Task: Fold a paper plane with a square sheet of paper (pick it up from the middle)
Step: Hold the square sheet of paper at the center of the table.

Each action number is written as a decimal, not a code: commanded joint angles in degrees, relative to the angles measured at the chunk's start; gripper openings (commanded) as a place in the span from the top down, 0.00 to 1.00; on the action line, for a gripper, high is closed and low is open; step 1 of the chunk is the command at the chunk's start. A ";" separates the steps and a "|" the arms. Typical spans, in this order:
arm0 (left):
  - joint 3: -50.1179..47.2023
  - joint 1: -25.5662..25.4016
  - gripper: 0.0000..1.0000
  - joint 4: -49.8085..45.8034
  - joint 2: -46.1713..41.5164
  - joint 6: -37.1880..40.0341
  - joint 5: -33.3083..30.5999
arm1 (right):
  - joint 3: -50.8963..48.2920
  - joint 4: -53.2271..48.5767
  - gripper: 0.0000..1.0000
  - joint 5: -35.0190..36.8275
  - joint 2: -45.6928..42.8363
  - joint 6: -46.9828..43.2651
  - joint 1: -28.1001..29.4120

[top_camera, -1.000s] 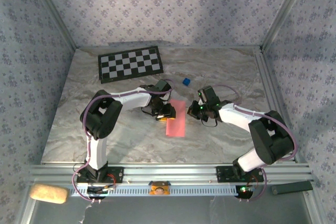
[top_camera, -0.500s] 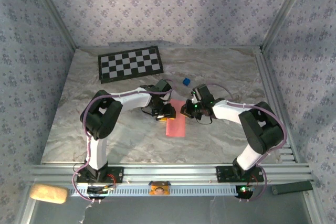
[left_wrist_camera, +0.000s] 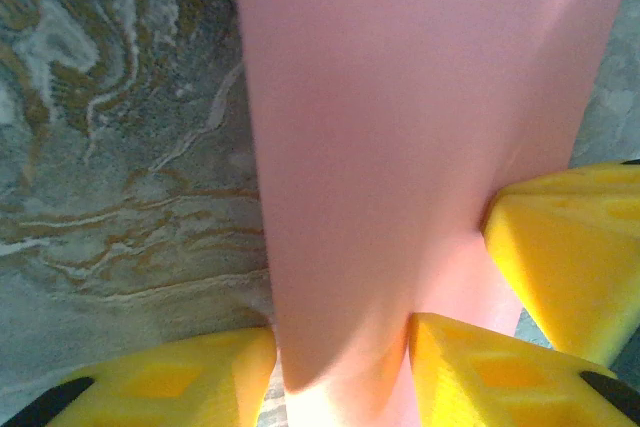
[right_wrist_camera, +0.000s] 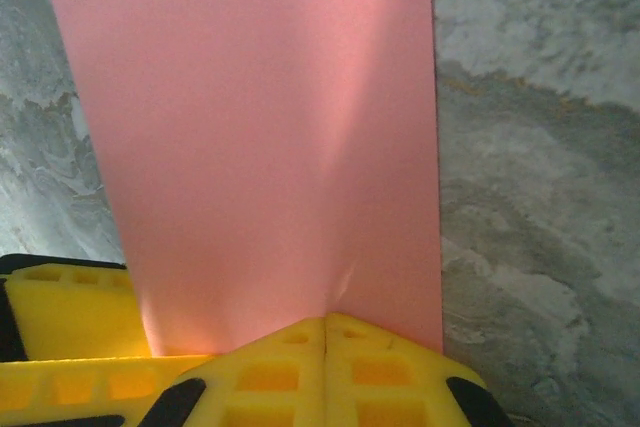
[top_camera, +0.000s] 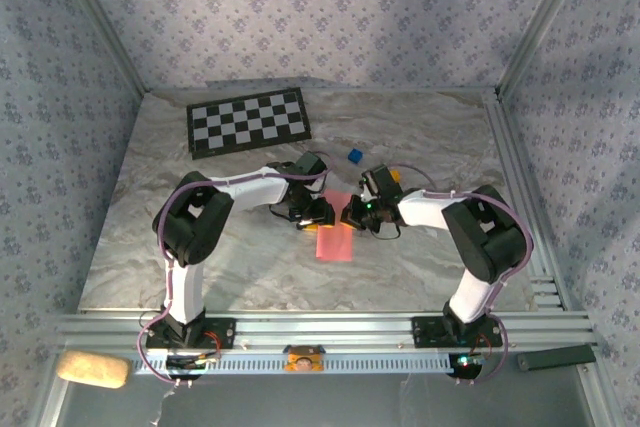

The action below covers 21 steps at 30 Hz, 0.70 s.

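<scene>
Near the middle of the grey marble-patterned table (top_camera: 200,247) lies the salmon-pink sheet of paper (top_camera: 336,239). It is thin and plain, and from above it shows as a narrow rectangle (longer than it is wide) running away from the arms' bases. Both arms reach inward and meet over its far half. The left gripper (top_camera: 318,215) is at its left edge and the right gripper (top_camera: 353,215) at its right edge, the two close together.

From the left wrist, the sheet runs away from the camera across the marble. The left gripper's two yellow fingers (left_wrist_camera: 165,382) stand partway apart, and a shaded band of the sheet fills the gap between them. Pink also shows on the outer side of the right-hand finger, so that finger sits on the paper. Whether the fingers pinch a raised fold or merely rest on the sheet, I cannot tell.

From the right wrist, the right gripper's yellow fingertips (right_wrist_camera: 380,362) are pressed fully together, seam to seam, with nothing seen between them. Their tips touch the near edge of the sheet, where a small dimple marks the paper.

Toward the far left of the table lies a flat black-and-white checkerboard mat (top_camera: 248,120), well apart from the sheet. A small blue cube (top_camera: 354,155) sits just beyond the grippers.
</scene>
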 commanded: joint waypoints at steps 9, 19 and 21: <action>-3.48 -0.84 0.51 0.18 0.05 -2.05 -6.06 | 1.04 -9.75 1.00 2.34 3.73 -10.49 -0.88; -9.95 5.14 0.53 10.78 -15.30 -5.40 0.27 | 5.63 -15.07 1.00 2.28 6.14 -17.78 -2.22; -10.55 6.07 0.63 14.71 -15.46 -5.47 6.19 | 5.77 -15.02 1.00 2.09 6.63 -17.51 -2.39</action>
